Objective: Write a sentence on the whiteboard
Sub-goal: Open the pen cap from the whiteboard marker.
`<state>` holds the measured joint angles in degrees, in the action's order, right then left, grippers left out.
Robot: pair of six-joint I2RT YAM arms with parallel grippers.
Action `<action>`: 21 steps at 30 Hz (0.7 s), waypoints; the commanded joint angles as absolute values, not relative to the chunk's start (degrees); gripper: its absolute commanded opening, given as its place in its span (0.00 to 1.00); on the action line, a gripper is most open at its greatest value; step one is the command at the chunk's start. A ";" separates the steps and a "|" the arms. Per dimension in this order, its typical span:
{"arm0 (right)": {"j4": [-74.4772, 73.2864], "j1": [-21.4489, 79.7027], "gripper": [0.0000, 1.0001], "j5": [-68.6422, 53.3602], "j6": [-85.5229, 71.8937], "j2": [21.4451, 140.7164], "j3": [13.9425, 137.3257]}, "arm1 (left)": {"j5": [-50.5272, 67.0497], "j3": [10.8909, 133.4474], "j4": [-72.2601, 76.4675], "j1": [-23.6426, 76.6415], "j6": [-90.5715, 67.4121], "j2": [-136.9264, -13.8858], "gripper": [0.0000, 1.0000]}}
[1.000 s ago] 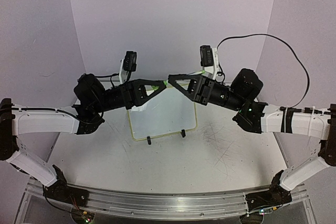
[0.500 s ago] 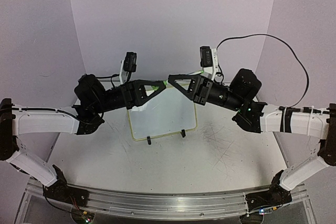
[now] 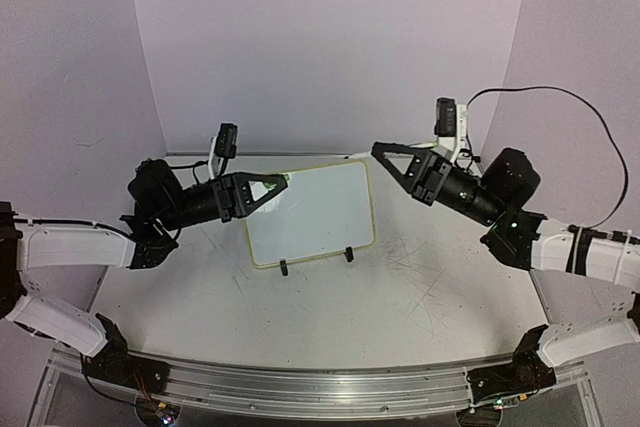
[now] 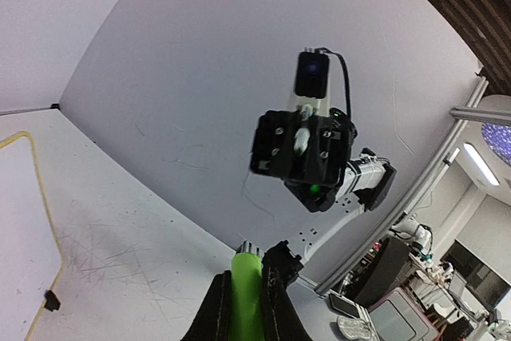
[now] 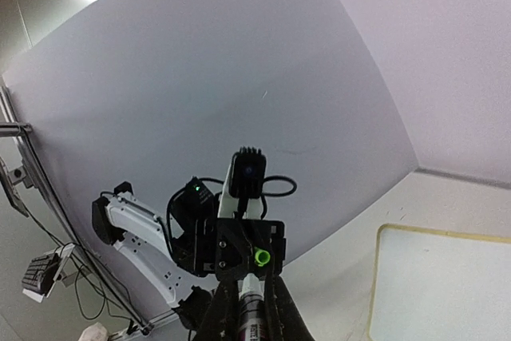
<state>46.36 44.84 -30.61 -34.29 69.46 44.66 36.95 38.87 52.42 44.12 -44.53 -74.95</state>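
whiteboard (image 3: 320, 219) sits mid-table toward the far edge, its two black feet (image 3: 284, 268) on the near side. the face looks blank to me, no writing on it. whether it leans or lies flat i can't tell from the top view. the marker (image 5: 250, 313) is in the right gripper (image 3: 382, 150), jaws pinched tight on the white barrel, just off the board's far right corner. the green cap (image 4: 245, 289) is clamped in the left gripper (image 3: 278, 182), over the board's far left corner, well apart from the marker. so by my read the pen is bare and the job now is starting the first line. i'd turn the right wrist so the nib points at the board, then come in at the far left corner to leave room for two lines. touch lightly, because those feet look like they'd skid on the table (image 3: 430, 277). the left gripper should clear toward the left edge, or it blocks the start.
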 commanded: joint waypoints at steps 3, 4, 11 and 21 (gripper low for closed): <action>31.12 42.38 0.00 -21.79 -11.05 60.52 44.38 | 20.99 33.64 31.39 40.26 -39.40 -64.34 0.00; 27.12 42.39 0.00 -19.33 -7.03 59.60 44.41 | 14.92 33.63 23.62 40.17 -37.91 -61.92 0.00; 20.52 42.44 0.00 -13.42 -1.63 58.93 43.52 | -21.60 38.07 -20.39 39.71 -45.80 -56.80 0.00; 19.22 42.45 0.00 -16.46 -3.19 64.55 47.60 | -12.68 39.65 -26.88 34.98 -47.26 -73.63 0.00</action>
